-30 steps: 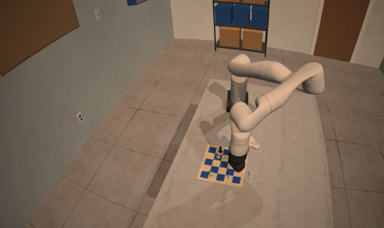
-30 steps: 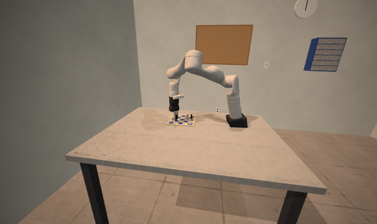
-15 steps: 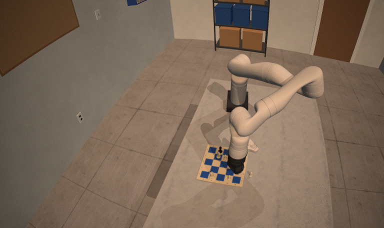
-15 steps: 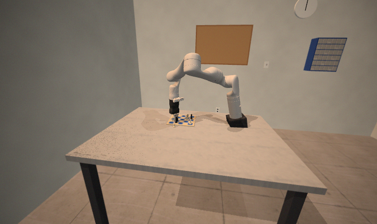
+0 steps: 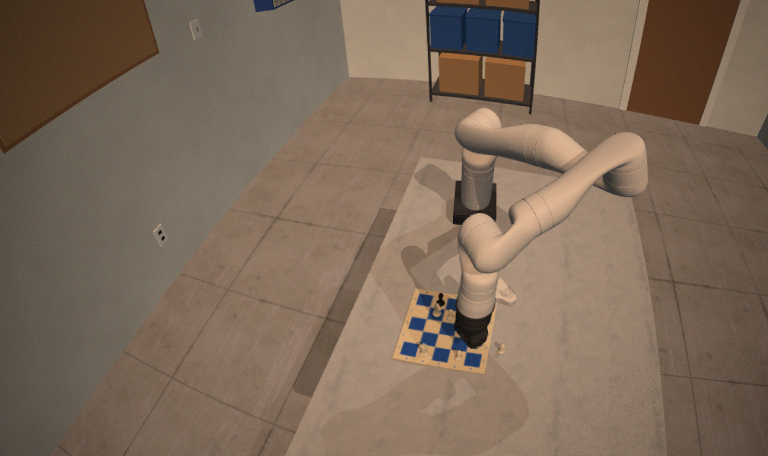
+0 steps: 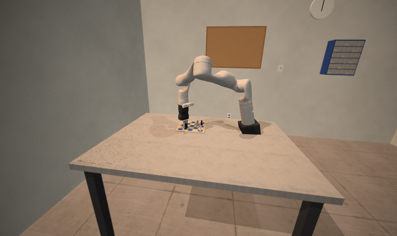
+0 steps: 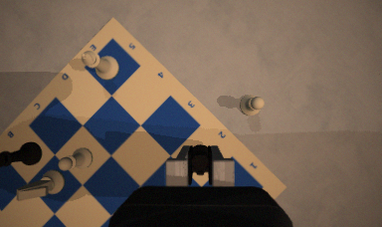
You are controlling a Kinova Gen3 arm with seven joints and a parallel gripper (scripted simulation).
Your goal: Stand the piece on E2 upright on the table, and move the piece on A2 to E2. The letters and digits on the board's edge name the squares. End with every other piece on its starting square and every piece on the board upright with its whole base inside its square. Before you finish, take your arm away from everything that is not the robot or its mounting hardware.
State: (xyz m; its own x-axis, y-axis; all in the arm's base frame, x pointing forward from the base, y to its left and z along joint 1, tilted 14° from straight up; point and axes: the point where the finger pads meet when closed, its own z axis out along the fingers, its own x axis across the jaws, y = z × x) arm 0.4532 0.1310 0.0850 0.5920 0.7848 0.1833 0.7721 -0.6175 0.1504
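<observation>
The dark piece [image 7: 200, 159] stood on the board, not gripped in the claw [image 7: 200, 173]; the pale pawn [image 7: 252, 105] stood upright on the surface [image 7: 308, 63].

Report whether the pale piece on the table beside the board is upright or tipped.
Upright: in the wrist view the pale piece shows its round head centred over its base, standing off the board.
</observation>
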